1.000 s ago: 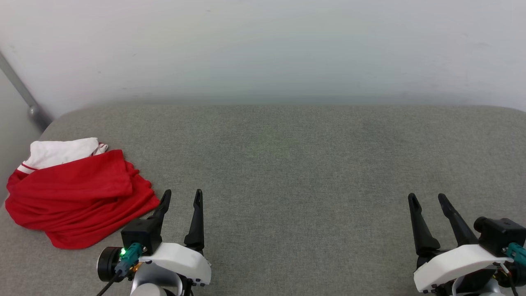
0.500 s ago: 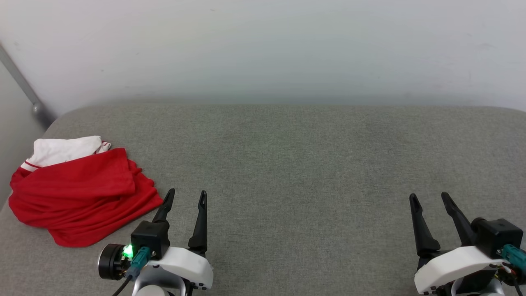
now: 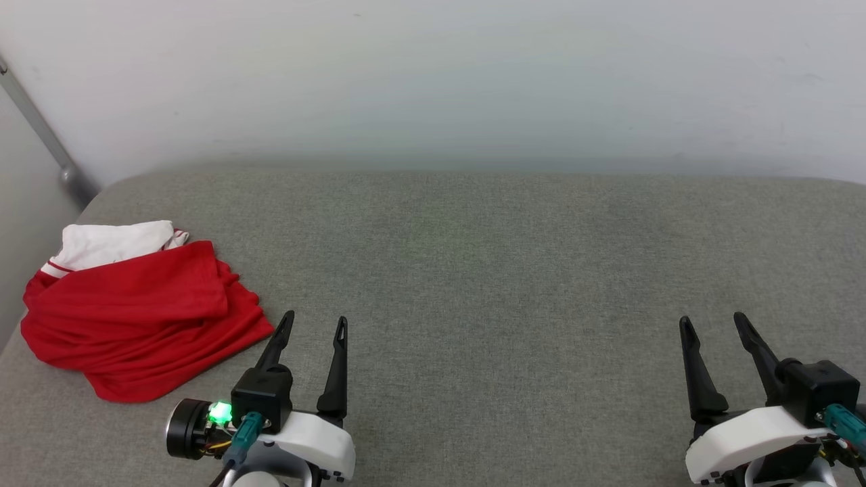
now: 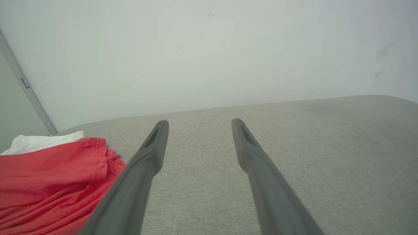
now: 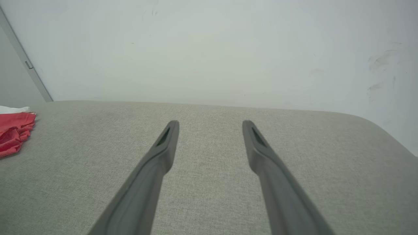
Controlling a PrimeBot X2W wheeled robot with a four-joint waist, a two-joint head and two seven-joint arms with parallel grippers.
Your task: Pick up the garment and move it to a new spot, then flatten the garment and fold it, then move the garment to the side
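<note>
1. Left gripper (image 3: pixel 316 318): fingers spread wide and holding nothing, with the tips pointing out over bare fabric.
2. Right gripper (image 3: pixel 712 318): fingers also wide apart and holding nothing, low at the right of the head view.
3. Garment (image 3: pixel 142 318): crumpled red heap with a white sleeve bunched on its far side, lying at the left end of the grey padded surface (image 3: pixel 507 270).
4. The garment's near-right hem is just beside the left gripper's outer finger; I can't tell whether they touch. The right gripper is well apart from it.
5. Edges: the surface's left edge runs right by the garment, with a rounded corner behind it. The far edge meets the white wall (image 3: pixel 433 81), and a grey rail (image 3: pixel 40 128) slants down it at left.
6. Open room: the middle and right of the surface, between and beyond the grippers.
</note>
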